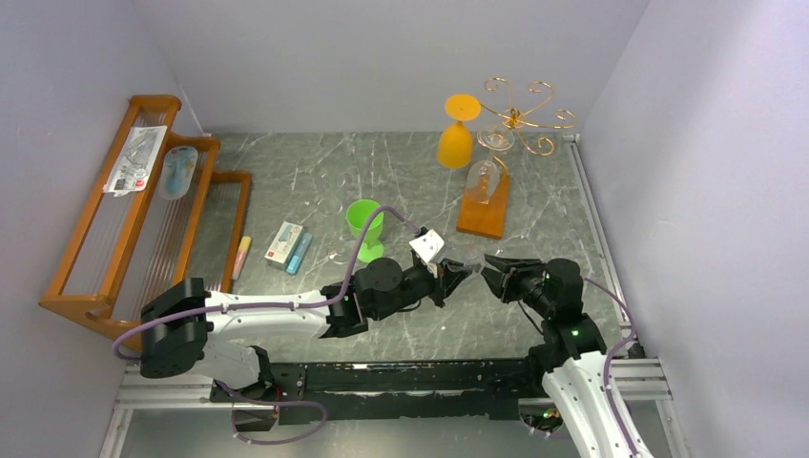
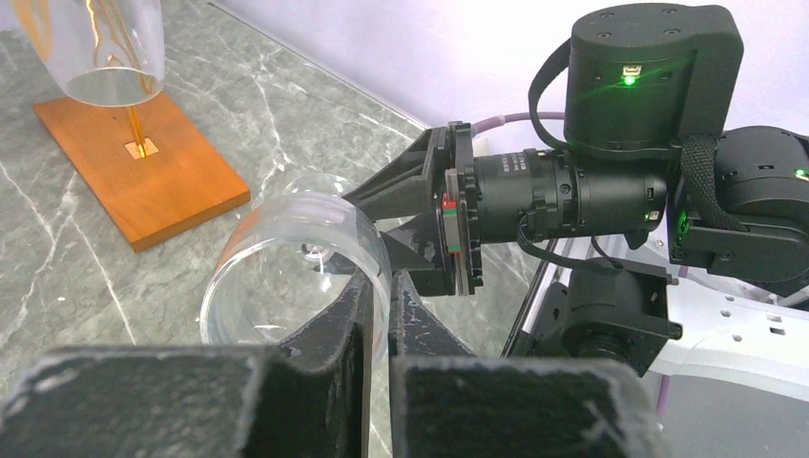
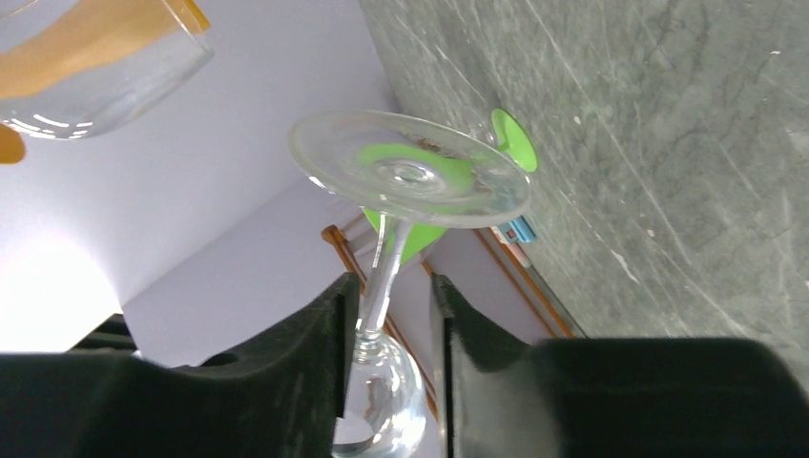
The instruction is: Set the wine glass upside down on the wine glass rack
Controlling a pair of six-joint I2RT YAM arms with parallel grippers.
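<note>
- Since the big slatted wooden rack [image 1: 143, 215] along the left edge of the worktop [image 1: 315, 181] isn't the target, it's just scenery.
- Left arm [image 1: 286, 310] reaches across toward the middle of the worktop. Its jaws are pinched narrow on the bowl wall of the wine glass [image 2: 286, 277], holding it sideways off the worktop. My guess is that's to leave the stem free.
- Right arm [image 1: 558, 291] faces it from the near right. Its jaws straddle the stem between foot and bowl, with a gap on one side, so they're not clamped yet. Looks like a handover to me: a stem grip would let the foot slide onto a scroll arm.
- Wine glass rack [image 1: 520, 116] stands in the far right corner, with an orange glass [image 1: 456, 138] and a clear glass [image 1: 484, 178] already hanging bowl-down.
- Green glass [image 1: 364, 221] stands mid-worktop, away from both arms.
</note>
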